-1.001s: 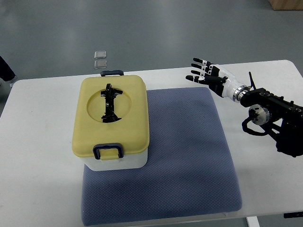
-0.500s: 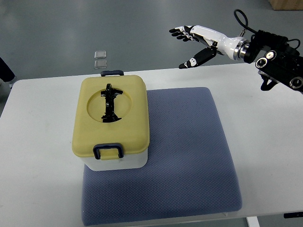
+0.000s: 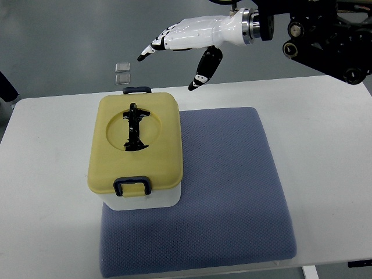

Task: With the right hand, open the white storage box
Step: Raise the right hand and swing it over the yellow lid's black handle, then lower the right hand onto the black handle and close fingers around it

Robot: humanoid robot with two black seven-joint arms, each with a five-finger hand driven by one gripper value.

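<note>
The white storage box [image 3: 136, 152] stands on the left part of the blue mat [image 3: 226, 192], its yellow lid closed. A black folded handle [image 3: 134, 127] lies in the lid's round recess. Dark blue latches sit at the near edge [image 3: 133, 186] and the far edge [image 3: 137, 90]. My right hand [image 3: 170, 57] hangs in the air above and behind the box's far right corner, fingers spread, thumb pointing down, holding nothing. It does not touch the box. The left arm is out of view.
The white table [image 3: 325, 151] carries the mat. Two small clear squares [image 3: 122, 72] lie on the grey floor beyond the table's far edge. A dark object [image 3: 6, 87] shows at the left edge. My right arm's black forearm [image 3: 325, 35] crosses the top right.
My right hand has risen from the table's right side and swept left, from over the mat's far right corner to above the box's far edge. The box has not moved.
</note>
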